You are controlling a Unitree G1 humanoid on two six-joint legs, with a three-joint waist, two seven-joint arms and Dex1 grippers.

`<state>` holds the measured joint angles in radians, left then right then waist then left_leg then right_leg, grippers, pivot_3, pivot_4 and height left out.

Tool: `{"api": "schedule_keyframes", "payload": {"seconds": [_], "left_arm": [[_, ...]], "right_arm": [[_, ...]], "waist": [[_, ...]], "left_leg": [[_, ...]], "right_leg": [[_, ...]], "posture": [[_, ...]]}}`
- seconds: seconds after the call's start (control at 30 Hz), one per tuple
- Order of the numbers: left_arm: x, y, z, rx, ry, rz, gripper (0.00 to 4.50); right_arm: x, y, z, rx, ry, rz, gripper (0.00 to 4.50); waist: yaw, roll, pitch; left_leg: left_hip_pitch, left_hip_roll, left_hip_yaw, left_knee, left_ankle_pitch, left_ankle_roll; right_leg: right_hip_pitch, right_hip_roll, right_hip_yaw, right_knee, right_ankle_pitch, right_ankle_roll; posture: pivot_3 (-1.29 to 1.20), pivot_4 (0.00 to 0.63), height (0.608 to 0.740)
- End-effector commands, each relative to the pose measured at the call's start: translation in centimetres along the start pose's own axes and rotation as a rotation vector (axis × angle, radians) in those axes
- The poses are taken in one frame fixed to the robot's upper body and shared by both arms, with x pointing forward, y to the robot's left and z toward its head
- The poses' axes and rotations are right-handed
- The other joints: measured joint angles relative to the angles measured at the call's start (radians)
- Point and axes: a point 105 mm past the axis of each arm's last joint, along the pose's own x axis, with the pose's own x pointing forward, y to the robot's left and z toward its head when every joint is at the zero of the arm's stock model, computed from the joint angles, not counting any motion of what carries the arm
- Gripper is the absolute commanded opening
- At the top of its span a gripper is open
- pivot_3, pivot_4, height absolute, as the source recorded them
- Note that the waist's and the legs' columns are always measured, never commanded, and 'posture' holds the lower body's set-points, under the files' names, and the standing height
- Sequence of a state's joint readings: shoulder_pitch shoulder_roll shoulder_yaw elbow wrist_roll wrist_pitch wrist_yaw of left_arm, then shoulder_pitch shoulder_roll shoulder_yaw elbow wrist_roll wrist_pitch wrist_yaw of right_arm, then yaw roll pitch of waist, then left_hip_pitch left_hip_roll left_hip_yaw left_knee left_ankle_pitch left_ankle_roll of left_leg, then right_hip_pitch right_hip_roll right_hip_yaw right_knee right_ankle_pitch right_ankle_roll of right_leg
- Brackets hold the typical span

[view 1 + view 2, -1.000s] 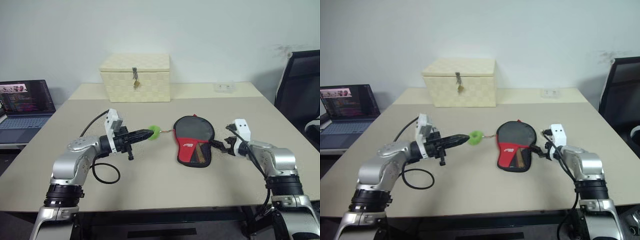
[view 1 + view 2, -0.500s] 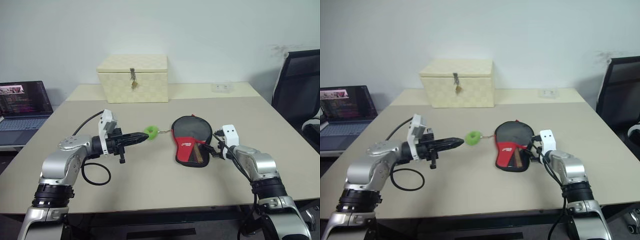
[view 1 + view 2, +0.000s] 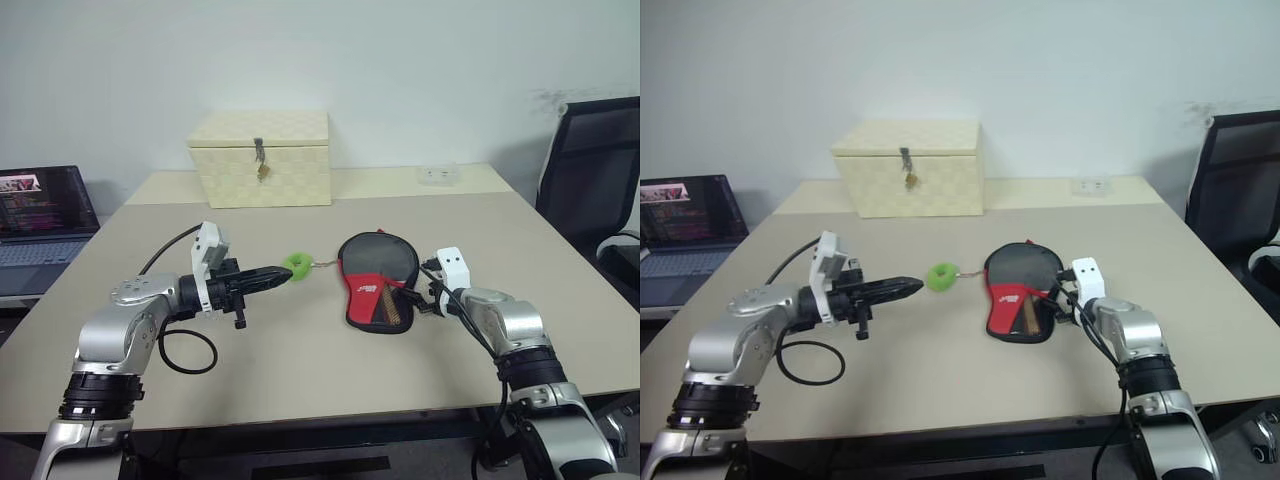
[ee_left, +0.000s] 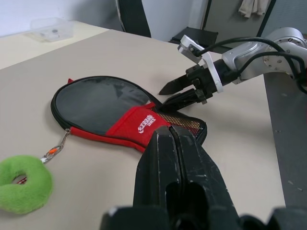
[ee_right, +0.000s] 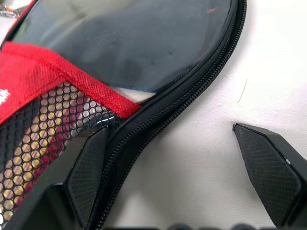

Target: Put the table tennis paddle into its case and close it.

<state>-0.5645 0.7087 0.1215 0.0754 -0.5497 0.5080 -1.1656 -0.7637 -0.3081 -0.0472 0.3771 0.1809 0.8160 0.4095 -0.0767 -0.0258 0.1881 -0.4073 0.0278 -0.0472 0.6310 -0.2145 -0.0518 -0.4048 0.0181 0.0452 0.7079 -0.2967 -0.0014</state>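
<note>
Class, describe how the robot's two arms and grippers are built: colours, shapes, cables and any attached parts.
Both arms have rounded silver shells with black ribbed joint sections. The left gripper and right gripper each have two black tapered fingers, textured inside. A white block sits on each wrist. Black cables loop beside both forearms.

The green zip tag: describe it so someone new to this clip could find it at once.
On the beige table, look just left of the black and red case lying near the middle. The green zip tag is a fuzzy ring joined to the case's zip by a short metal link, off the tip of the left pincer. Nothing else on the table is green.
</note>
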Motion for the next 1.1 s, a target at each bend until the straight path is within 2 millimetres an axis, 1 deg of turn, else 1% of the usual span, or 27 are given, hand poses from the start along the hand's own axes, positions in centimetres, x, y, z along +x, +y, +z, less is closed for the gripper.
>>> {"api": "schedule_keyframes", "payload": {"seconds": [0.03, 0.17, 0.43, 0.67, 0.87, 0.9, 0.93, 0.97, 1.03, 1.07, 1.1], "left_arm": [[-0.5, 0.2, 1.8, 0.077, -0.027, 0.013, 0.02], [-0.5, 0.3, 1.8, 0.081, -0.027, 0.013, 0.02], [-0.4, 0.3, 1.8, 0.082, -0.031, 0.009, 0.02], [-0.3, 0.3, 1.7, 0.083, -0.031, 0.01, 0.02], [-0.2, 0.2, 1.5, 0.087, -0.027, 0.012, 0.02], [-0.2, 0.2, 1.4, 0.088, -0.026, 0.012, 0.0], [-0.2, 0.2, 1.4, 0.088, -0.026, 0.012, 0.0], [-0.1, 0.2, 1.4, 0.088, -0.026, 0.012, 0.0], [-0.1, 0.2, 1.4, 0.088, -0.025, 0.013, 0.0], [-0.1, 0.2, 1.4, 0.089, -0.024, 0.014, 0.0], [-0.2, 0.2, 1.3, 0.089, -0.024, 0.015, 0.0]], "right_arm": [[0.2, 1.0, 1.0, 0.035, -0.031, 0.04, 4.5], [0.1, 1.3, 1.4, 0.065, -0.05, 0.052, 4.5], [0.2, 3.0, 1.5, 0.12, -0.065, 0.109, 4.5], [0.8, 2.8, -0.1, 0.036, 0.004, 0.064, 4.5], [1.3, 3.3, -1.7, 0.005, 0.074, 0.081, 4.5], [1.4, 3.5, -1.8, 0.006, 0.082, 0.089, 4.14], [1.4, 3.5, -1.8, -0.001, 0.085, 0.092, 3.92], [1.5, 3.6, -1.8, 0.002, 0.088, 0.097, 3.62], [1.6, 3.8, -1.8, 0.009, 0.097, 0.107, 2.92], [1.6, 3.9, -1.8, 0.018, 0.102, 0.114, 2.65], [1.7, 4.0, -1.8, 0.023, 0.105, 0.118, 2.26]], "waist": [[-0.003, 0.0, 0.0], [-0.006, 0.0, 0.0], [-0.006, 0.0, 0.0], [-0.007, 0.0, 0.0], [-0.007, 0.0, 0.0], [-0.007, 0.0, 0.0], [-0.007, 0.0, 0.0], [-0.007, 0.0, 0.0], [-0.007, 0.0, 0.0], [-0.007, 0.0, 0.0], [-0.007, -0.001, 0.0]], "left_leg": [[0.0, 0.0, 0.0, 0.0, 0.0, 0.0], [0.0, 0.0, 0.0, 0.0, 0.0, 0.0], [0.0, 0.0, 0.0, -0.001, 0.0, 0.0], [0.0, 0.0, 0.0, -0.001, 0.0, 0.0], [0.0, 0.0, 0.0, -0.001, 0.0, 0.0], [0.0, 0.0, 0.0, -0.001, 0.0, 0.0], [0.001, 0.0, 0.0, -0.001, 0.0, 0.0], [0.001, 0.0, 0.0, -0.001, 0.0, 0.0], [0.001, 0.0, 0.001, -0.001, 0.0, 0.0], [0.002, 0.0, 0.001, -0.001, 0.0, 0.0], [0.002, 0.0, 0.001, -0.001, 0.0, 0.0]], "right_leg": [[0.0, 0.0, 0.0, 0.0, 0.0, 0.0], [0.0, 0.0, 0.0, 0.0, 0.0, 0.0], [0.0, 0.0, 0.001, 0.0, 0.0, 0.0], [0.0, 0.0, 0.0, 0.0, -0.001, 0.001], [0.0, 0.0, 0.001, 0.0, -0.001, 0.001], [0.0, 0.0, 0.001, 0.0, -0.001, 0.001], [0.0, 0.0, 0.001, 0.0, -0.001, 0.002], [0.0, 0.0, 0.001, 0.0, -0.002, 0.002], [0.0, 0.0, 0.001, 0.0, -0.002, 0.003], [0.0, 0.0, 0.001, 0.0, -0.002, 0.003], [0.0, 0.0, 0.001, 0.0, -0.002, 0.003]], "posture": [[0.0, 0.15, 0.74], [0.0, 0.15, 0.74], [0.0, 0.15, 0.74], [0.0, 0.15, 0.74], [0.0, 0.15, 0.74], [0.0, 0.15, 0.74], [0.0, 0.15, 0.74], [0.0, 0.15, 0.74], [0.0, 0.15, 0.74], [0.0, 0.15, 0.74], [0.0, 0.15, 0.74]]}}
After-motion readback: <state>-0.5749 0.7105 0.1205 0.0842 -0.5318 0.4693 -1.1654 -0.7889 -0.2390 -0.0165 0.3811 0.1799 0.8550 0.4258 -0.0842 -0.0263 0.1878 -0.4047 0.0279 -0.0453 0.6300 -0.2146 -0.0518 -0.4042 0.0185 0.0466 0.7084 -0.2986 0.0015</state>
